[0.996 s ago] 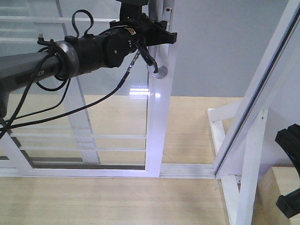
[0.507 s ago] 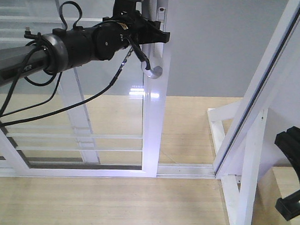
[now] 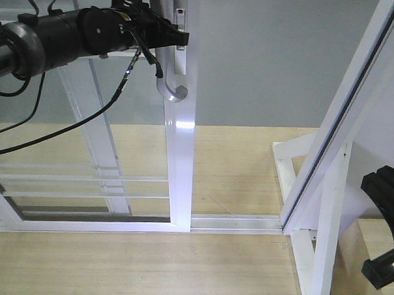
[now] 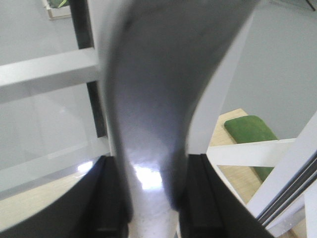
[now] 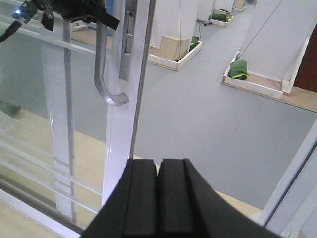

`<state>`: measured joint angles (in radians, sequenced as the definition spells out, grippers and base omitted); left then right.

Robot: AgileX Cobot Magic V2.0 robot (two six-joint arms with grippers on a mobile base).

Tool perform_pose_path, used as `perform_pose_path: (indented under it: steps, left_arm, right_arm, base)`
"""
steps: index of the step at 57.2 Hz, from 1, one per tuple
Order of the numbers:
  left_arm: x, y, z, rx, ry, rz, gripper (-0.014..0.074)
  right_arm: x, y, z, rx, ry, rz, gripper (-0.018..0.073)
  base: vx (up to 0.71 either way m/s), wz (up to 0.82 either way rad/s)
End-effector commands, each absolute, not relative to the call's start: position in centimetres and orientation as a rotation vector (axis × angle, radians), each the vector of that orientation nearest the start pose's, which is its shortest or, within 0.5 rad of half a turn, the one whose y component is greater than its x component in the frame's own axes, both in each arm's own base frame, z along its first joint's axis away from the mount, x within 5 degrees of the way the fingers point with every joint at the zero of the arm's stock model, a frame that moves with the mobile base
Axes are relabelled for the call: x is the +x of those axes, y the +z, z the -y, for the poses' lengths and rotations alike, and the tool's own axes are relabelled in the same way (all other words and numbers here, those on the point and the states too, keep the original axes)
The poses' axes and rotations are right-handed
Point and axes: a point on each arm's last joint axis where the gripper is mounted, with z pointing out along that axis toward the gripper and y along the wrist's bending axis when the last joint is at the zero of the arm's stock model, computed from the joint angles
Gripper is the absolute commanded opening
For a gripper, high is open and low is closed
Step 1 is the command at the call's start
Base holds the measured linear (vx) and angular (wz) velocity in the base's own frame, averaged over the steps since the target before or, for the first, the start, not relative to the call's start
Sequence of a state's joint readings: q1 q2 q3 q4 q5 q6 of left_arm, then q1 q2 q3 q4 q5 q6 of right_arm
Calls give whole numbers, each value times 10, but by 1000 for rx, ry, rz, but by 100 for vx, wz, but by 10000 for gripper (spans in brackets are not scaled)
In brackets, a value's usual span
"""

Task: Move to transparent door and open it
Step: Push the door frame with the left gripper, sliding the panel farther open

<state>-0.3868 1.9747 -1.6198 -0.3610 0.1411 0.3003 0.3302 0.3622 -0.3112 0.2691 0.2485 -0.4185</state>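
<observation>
Wood floor (image 3: 235, 155) — left fingers (image 4: 111, 198) clamp door handle (image 4: 148, 109).

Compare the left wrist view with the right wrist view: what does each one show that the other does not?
Only the left wrist view shows the left pincer closed on the handle from very close, blurred. Only the right wrist view shows the handle's hooked lower end, the closed right pincer holding nothing, and a cardboard box beyond. Both show the transparent door and its horizontal bars.

Pale wood floor (image 3: 147, 262), grey floor (image 3: 278, 60), slanted white frame (image 3: 339, 146), cardboard box (image 5: 174, 47), green bags (image 5: 238, 69).
</observation>
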Motion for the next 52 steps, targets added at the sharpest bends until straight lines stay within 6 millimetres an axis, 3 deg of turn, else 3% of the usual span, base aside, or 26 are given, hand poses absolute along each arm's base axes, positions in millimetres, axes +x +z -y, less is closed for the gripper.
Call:
perform_pose_path:
  steps: [1,52]
  left_arm:
    - [432,394,150,177,-275,-1490,-2]
    - [431,426,56,34,-123,-1460,-2]
  right_arm:
    - [83,287,-33,-445,164,-1623,-3]
    - [83,287,-33,-444,164,-1622,-3]
  base:
    - [0,0]
    - [0,0]
